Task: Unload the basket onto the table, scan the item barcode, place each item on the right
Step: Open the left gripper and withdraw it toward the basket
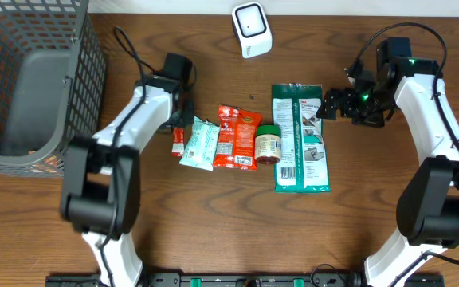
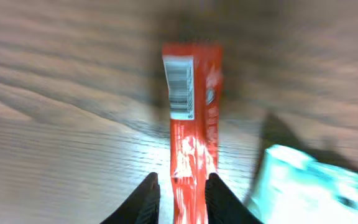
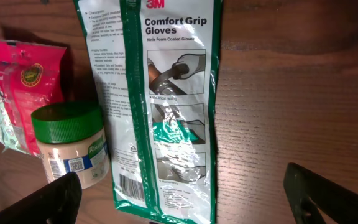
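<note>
Red bar (image 2: 191, 124) lies flat on the desk (image 1: 213, 215), leftmost item.
Looks light, thin and slippery: pinch its near end, clear of the barcode (image 2: 179, 87); left jaws are still above it; right jaws gape empty over the gloves (image 3: 166, 93).
</note>
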Robot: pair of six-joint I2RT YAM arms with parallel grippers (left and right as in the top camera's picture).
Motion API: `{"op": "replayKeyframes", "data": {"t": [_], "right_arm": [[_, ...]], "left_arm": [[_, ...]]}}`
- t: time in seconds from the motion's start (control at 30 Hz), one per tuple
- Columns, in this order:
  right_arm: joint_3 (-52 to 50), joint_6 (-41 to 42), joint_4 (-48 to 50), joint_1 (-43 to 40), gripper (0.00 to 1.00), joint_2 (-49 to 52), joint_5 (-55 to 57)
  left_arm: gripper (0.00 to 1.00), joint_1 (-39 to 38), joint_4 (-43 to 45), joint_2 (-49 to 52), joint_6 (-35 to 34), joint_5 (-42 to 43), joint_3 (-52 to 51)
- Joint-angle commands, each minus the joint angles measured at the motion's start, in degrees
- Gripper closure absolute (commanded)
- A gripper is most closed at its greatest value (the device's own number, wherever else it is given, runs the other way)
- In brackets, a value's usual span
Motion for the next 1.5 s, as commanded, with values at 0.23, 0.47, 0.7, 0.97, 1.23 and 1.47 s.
{"op": "replayKeyframes", "data": {"t": [0.23,0.47,0.7,0.97,1.23,1.47], "right_arm": [[0.7,-0.9,0.1,0.0,0.01,0.2,0.1],[0.7,-0.9,0.1,0.0,0.01,0.2,0.1],[0.7,-0.9,0.1,0.0,0.01,0.2,0.1],[0.7,-0.9,0.1,0.0,0.01,0.2,0.1],[0.7,-0.9,0.1,0.0,0.01,0.2,0.1],[0.7,-0.9,0.1,0.0,0.01,0.2,0.1]], "left_arm": [[0.89,0.5,0.4,-3.0,0.5,-5.4,-0.1],[0.89,1.8,4.5,2.5,0.5,-6.9,-0.8],[0.91,2.3,4.7,4.4,0.6,-4.8,-0.9],[0.91,2.3,6.5,4.4,0.5,1.1,-2.1],[0.92,2.5,9.3,4.4,0.5,-3.9,-3.3],[0.92,2.5,10.7,4.4,-0.5,-3.7,-5.2]]}}
